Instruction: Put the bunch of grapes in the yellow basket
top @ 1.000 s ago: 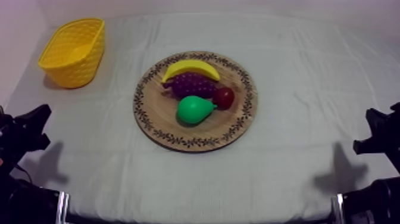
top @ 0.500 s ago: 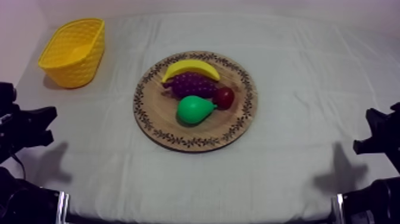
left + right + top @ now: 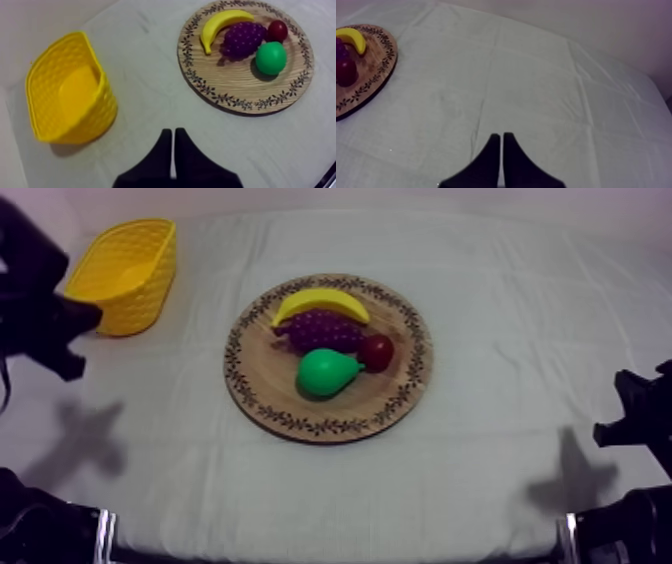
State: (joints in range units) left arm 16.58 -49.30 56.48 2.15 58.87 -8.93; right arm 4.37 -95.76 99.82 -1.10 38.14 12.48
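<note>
The bunch of grapes [image 3: 322,330] lies near the middle of the round wooden board [image 3: 330,428] at the centre of the bench [image 3: 500,308]. It is pressed against the banana [image 3: 320,301] behind it, with the pear [image 3: 325,372] in front and the small red fruit [image 3: 377,352] just beside its right end. Its long axis runs side to side across the bench, roughly in line with the banana.

The left gripper [image 3: 173,132] hangs above the cloth beside the yellow basket [image 3: 125,273], its fingers pressed together into a narrow wedge and holding nothing. From there the grapes lie ahead and off to the right, across a stretch of bare cloth. The right gripper [image 3: 501,136], likewise closed on nothing, sits low at the bench's right edge, well apart from the board.

The left arm looks to be the nearer of the two, and it is on the basket's side, so the pick would probably fall to it. The closed fingers would have to part before any grasp across the bunch's short width.

From above, the pear covers the bunch's near lower edge and the banana borders its far side. Whether the grapes actually touch the red fruit is hard to make out. In the right wrist view the frame cuts the board off, leaving the bunch barely a purple sliver.
</note>
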